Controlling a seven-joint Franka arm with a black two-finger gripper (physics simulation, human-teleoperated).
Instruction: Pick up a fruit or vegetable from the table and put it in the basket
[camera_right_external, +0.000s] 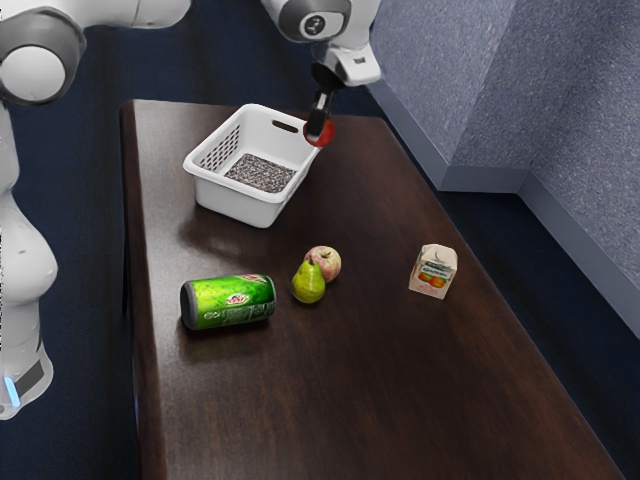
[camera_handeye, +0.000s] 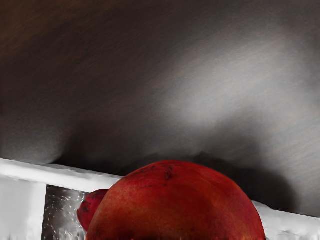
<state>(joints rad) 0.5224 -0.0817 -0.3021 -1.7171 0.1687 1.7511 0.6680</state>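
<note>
The jaws pinch the red fruit (camera_right_external: 327, 131) at their tips, above the rim of the basket (camera_right_external: 238, 203); its stubby crown (camera_handeye: 91, 207) juts sideways, its long axis hard to tell.

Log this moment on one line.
gripper: holding red fruit | position: at basket rim | released: no | on table: pear, apple, can, carton
</note>
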